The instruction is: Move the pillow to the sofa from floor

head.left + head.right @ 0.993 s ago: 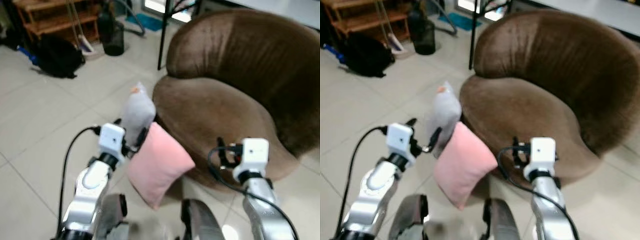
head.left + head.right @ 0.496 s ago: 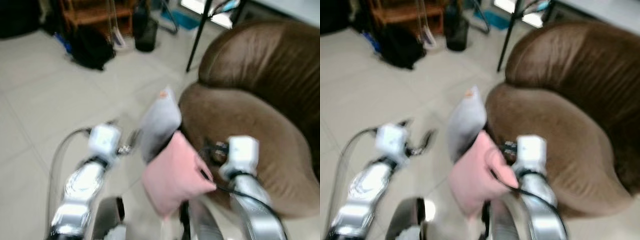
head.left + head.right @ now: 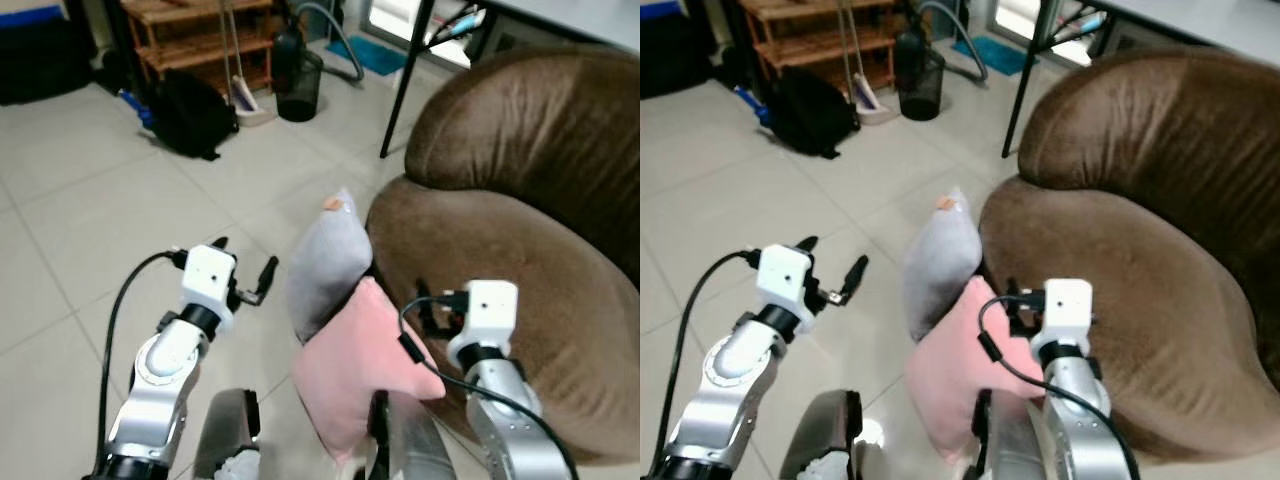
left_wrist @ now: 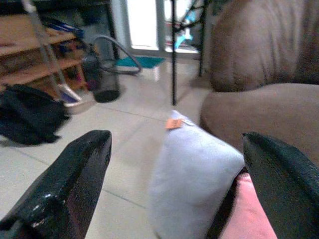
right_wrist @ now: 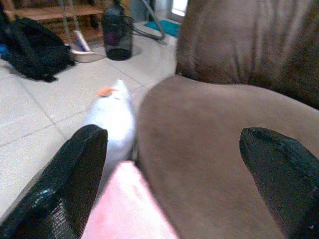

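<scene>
Pillow: pink pillow (image 3: 362, 372) stands on edge on the floor, leaning against the near left front of the sofa; not on the seat.
Second pillow: grey pillow (image 3: 328, 262) with an orange tag at its top corner stands upright just behind the pink one, touching it and the sofa front.
Far left: black bag (image 3: 188, 113) lies on the floor in front of a wooden shelf (image 3: 195, 38); a dark bin (image 3: 298, 86) stands to its right, with a grey hose (image 3: 335, 42) curving behind it.
Floor: pale tiles (image 3: 80, 230) with grey joints.
Left gripper: left gripper (image 3: 243, 269) is held above the floor, left of the grey pillow and apart from it; its fingers (image 4: 65, 186) are spread wide and grasp nothing. In the left wrist view the grey pillow sits between the two fingers, further off.
Right gripper: right gripper (image 3: 1012, 300) is held over the pink pillow's far edge, near the sofa front; in the right wrist view its fingers (image 5: 57, 184) are spread wide, holding nothing.
Sofa: brown sofa (image 3: 520, 180), round-backed, fills the right side; its seat bears nothing.
Far right: black table leg (image 3: 405, 75) stands behind the sofa.
</scene>
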You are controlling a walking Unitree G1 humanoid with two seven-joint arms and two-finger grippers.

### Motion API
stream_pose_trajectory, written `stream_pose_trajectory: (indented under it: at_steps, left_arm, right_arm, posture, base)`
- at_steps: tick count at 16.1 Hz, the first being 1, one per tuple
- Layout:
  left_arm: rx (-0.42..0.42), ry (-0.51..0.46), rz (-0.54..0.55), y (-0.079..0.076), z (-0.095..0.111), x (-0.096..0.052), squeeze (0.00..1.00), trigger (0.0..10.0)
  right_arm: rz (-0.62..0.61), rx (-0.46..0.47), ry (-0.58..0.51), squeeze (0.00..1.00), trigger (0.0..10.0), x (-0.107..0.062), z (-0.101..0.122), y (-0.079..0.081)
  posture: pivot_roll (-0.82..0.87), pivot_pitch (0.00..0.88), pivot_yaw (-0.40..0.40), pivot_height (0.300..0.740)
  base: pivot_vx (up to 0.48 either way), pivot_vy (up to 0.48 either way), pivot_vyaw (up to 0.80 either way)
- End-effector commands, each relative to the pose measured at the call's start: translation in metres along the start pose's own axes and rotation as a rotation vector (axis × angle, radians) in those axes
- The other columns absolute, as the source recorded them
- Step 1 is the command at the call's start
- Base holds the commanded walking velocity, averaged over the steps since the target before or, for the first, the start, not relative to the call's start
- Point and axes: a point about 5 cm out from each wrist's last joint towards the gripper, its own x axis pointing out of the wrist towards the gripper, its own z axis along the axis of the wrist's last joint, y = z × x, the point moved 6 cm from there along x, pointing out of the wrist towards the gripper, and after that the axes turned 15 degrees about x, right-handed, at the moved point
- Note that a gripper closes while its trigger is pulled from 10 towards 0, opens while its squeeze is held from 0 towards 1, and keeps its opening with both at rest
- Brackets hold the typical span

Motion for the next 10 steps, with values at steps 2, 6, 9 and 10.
stream_pose_trajectory:
  at_steps: [2, 6, 9, 10]
  left_arm:
    - [-0.015, 0.005, -0.082, -0.018, 0.0, 0.003, 0.0, 10.0]
    - [0.012, 0.036, -0.14, -0.031, -0.008, -0.001, 0.0, 10.0]
    - [0.016, 0.054, -0.141, -0.031, -0.014, -0.003, 0.0, 10.0]
    - [0.016, 0.057, -0.142, -0.031, -0.015, -0.004, 0.0, 10.0]
  right_arm:
    - [-0.036, -0.006, 0.031, 0.0, 10.0, -0.005, -0.006, -0.012]
    - [0.004, -0.063, 0.137, 0.0, 10.0, -0.011, -0.028, -0.008]
    - [0.013, -0.095, 0.237, 0.0, 10.0, -0.018, -0.047, -0.012]
    - [0.037, -0.118, 0.288, 0.0, 10.0, -0.021, -0.056, -0.01]
  posture:
    - [0.03, 0.103, -0.047, 0.545]
    - [0.02, 0.111, -0.048, 0.545]
    - [0.01, 0.117, -0.057, 0.545]
    - [0.0, 0.119, -0.059, 0.545]
  base:
    - [0.129, 0.0, 0.0]
    - [0.0, 0.0, 0.0]
    - [0.0, 0.0, 0.0]
    - [0.0, 0.0, 0.0]
